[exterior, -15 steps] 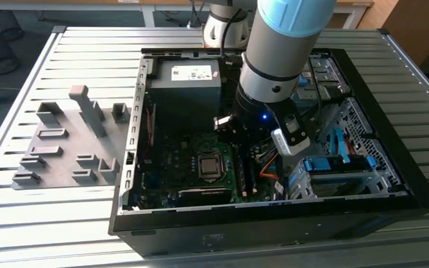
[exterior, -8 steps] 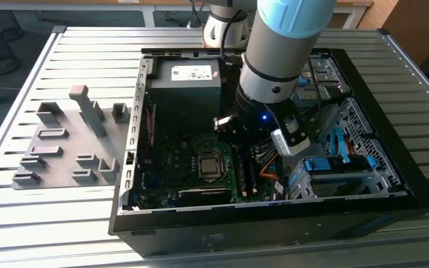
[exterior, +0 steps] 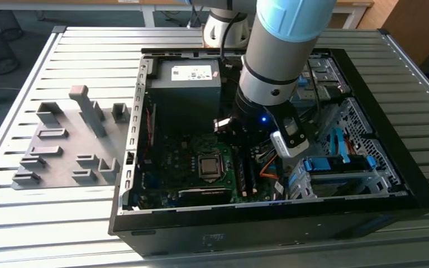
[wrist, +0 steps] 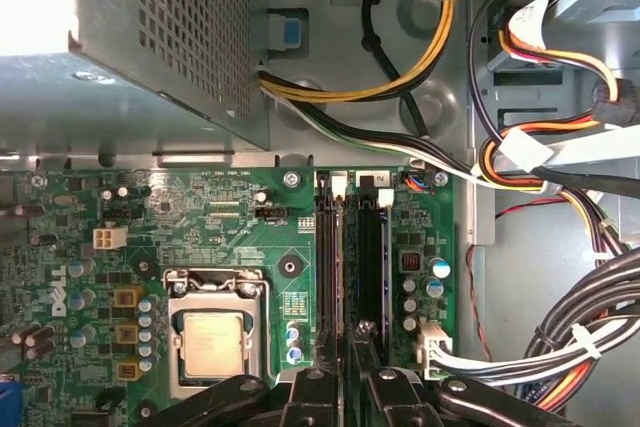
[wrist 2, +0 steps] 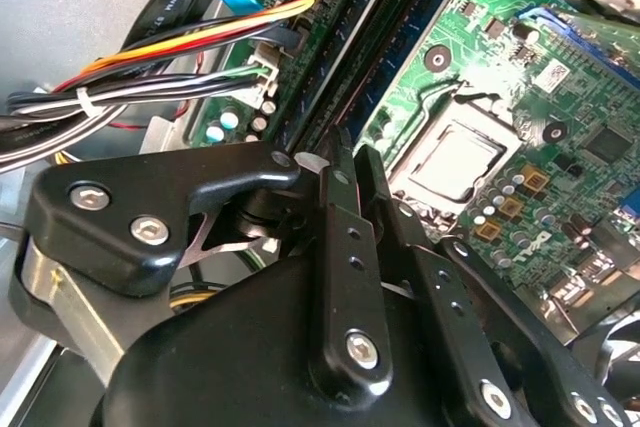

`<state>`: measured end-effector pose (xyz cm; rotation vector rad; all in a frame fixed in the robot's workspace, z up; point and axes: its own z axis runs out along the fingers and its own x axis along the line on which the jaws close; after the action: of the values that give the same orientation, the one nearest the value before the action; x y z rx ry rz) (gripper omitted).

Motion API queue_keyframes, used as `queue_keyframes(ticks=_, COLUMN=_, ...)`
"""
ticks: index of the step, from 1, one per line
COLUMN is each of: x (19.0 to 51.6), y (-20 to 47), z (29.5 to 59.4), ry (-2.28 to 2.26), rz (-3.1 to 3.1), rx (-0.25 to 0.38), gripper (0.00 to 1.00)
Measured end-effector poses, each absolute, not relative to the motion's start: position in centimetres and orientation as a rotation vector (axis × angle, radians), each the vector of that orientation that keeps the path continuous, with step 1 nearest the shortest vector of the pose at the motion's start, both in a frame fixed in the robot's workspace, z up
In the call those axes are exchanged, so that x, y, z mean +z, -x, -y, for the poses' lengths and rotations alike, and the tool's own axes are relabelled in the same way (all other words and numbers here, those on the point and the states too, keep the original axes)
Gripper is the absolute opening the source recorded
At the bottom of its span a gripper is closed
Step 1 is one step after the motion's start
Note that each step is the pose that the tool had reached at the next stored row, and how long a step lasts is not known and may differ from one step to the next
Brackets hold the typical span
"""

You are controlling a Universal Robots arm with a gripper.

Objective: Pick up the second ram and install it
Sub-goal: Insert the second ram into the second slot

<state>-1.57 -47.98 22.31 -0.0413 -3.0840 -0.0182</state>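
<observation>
My gripper (exterior: pixel 229 134) is down inside the open computer case (exterior: pixel 393 192), over the green motherboard (wrist: pixel 230 222). In both wrist views its two black fingers stand almost together above the memory slots (wrist: pixel 330 247). A thin, long strip seen edge-on, the second ram (wrist 2: pixel 392 59), runs from between the fingertips along the slots; the gripper (wrist 2: pixel 352 162) looks shut on it. The strip (wrist: pixel 348 267) lies in line with the slots, whose white latches (wrist: pixel 372 179) sit at the far end. I cannot tell how deep it sits in the slot.
The processor socket (wrist: pixel 212 342) lies beside the slots. Bundled cables (wrist: pixel 560 337) crowd the other side, and the grey power supply (exterior: pixel 186 84) sits behind. On the exterior view's left, grey holder blocks (exterior: pixel 58 156) stand on a plate on the slatted table (exterior: pixel 20 223).
</observation>
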Motion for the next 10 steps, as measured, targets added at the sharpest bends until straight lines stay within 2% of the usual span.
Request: queue_keyframes(ticks=10, x=21.65, y=1.57, z=47.99, ry=0.041, rz=3.084, rx=-0.018, gripper=0.19)
